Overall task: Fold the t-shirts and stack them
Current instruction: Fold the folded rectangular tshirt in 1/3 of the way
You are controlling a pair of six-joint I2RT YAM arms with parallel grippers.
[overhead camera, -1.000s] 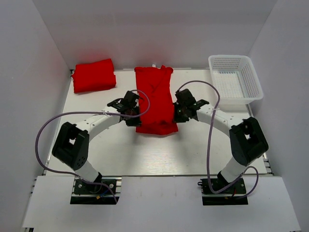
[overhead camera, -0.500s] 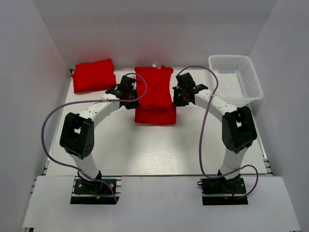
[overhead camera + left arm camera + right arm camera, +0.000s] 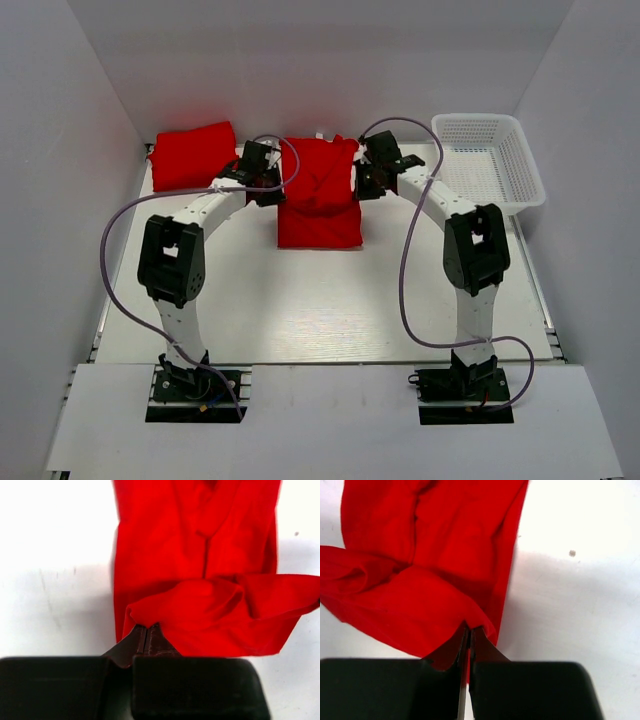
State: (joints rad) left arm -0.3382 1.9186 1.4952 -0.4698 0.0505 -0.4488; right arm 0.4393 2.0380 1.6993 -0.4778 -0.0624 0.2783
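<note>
A red t-shirt (image 3: 320,195) lies in the middle of the table, its near end lifted and doubled back toward the far end. My left gripper (image 3: 274,190) is shut on that raised hem at the shirt's left side, and my right gripper (image 3: 360,187) is shut on it at the right side. In the left wrist view the pinched fold of the t-shirt (image 3: 200,605) rises straight from the closed gripper (image 3: 146,628). The right wrist view shows the same t-shirt (image 3: 425,595) caught in its gripper (image 3: 469,629). A second t-shirt (image 3: 195,155), folded, rests at the far left.
A white lattice basket (image 3: 487,165) stands at the far right corner. White walls close in the table on the left, back and right. Both arms arch inward over the table, purple cables looping beside them.
Both grippers have carried the shirt's near hem away from me toward the far edge. The shirt now looks a little shorter, and both arms reach somewhat further out.
</note>
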